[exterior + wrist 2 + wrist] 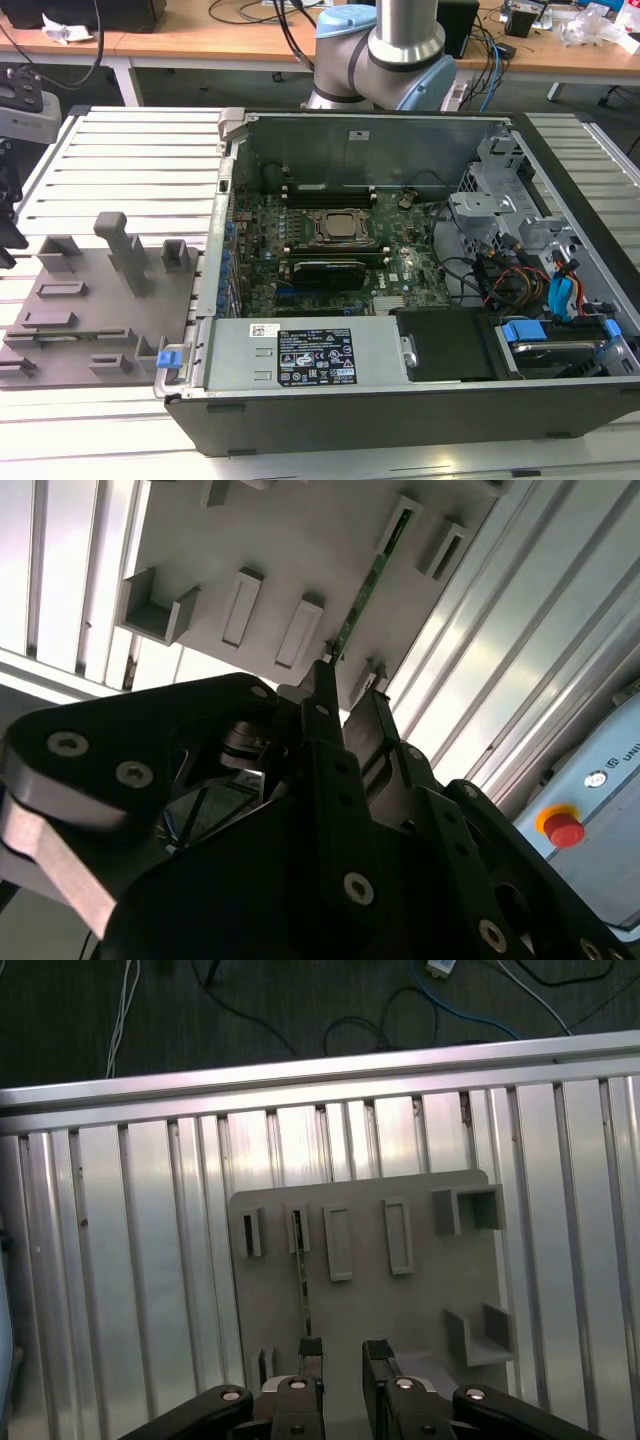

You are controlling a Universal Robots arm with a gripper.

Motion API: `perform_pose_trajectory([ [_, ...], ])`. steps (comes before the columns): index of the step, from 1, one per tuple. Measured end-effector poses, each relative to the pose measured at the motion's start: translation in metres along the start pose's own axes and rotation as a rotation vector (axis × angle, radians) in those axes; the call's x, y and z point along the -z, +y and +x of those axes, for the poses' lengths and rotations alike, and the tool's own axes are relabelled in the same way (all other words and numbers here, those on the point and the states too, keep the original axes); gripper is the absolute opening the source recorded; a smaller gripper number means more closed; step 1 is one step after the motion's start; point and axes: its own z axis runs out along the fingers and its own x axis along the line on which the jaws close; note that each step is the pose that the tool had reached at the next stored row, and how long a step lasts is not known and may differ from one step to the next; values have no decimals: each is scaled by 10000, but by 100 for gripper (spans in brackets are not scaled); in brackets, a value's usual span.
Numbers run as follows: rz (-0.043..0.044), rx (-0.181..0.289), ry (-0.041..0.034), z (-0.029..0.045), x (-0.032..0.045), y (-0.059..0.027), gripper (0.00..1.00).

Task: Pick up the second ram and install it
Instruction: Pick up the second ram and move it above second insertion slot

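The second ram (302, 1280) is a thin green strip standing on edge in a slot of the grey slotted tray (420, 1310). In the second wrist view the ram (365, 585) runs away from the fingertips across the tray (270, 540). My gripper (343, 1352) hovers above the tray's near edge, open, with nothing between its fingers. One fingertip (311, 1348) lines up with the near end of the strip, and the other sits to the side of it. The second wrist view shows the gripper (350, 685) just short of the strip's end. The tray (90, 300) lies at the exterior view's left.
The open computer case (400, 400) fills the middle of the exterior view, with the green motherboard (400, 270) and its processor socket (338, 228) inside. Cables and drive bays (540, 280) crowd its right side. A ribbed aluminium table (130, 1260) carries everything. A red stop button (565, 830) sits nearby.
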Motion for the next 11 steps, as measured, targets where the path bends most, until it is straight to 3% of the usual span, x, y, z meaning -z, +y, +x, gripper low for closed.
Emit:
perform_pose_trajectory([
  [3, 2, 0, 0, 59, -28, -6, 30],
  [11, 0, 23, 4, 60, -135, -47, 30],
])
